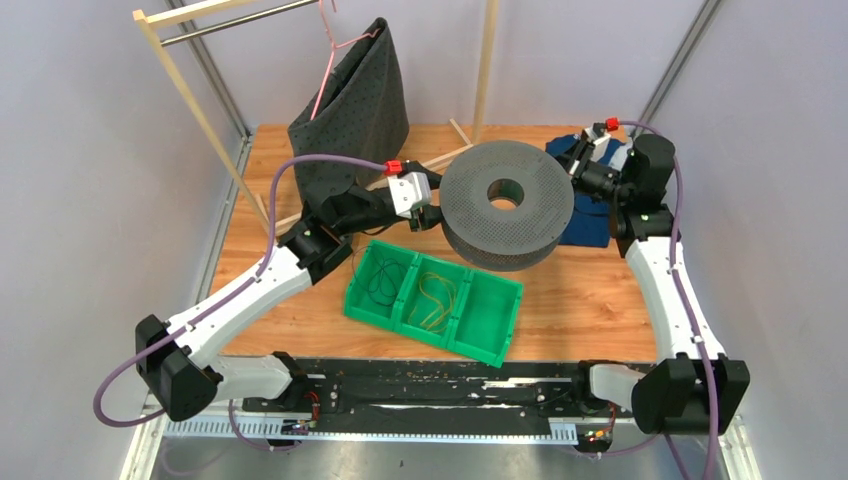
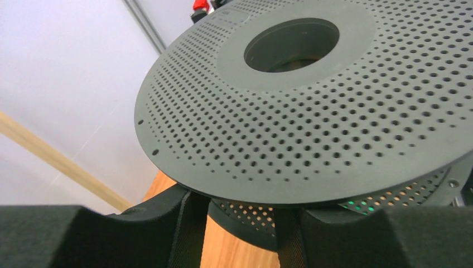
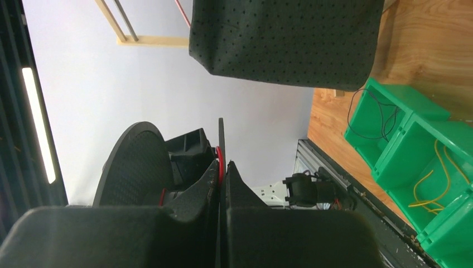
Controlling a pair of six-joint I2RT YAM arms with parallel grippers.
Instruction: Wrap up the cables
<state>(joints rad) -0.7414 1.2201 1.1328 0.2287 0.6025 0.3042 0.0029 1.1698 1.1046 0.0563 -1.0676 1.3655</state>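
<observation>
Green bin by the near edge of the tabletop held the dark cable and yellow cable, lying nearer the left claw, which gaped empty beside the reel whose rim the right claw pinched shut.

This is a robotics lab test cell. Two white robot arms are bolted to a black mounting rail at 6 o'clock of a wooden tabletop. Plain pale panels on aluminium posts at 11 and 1 o'clock box it in.
</observation>
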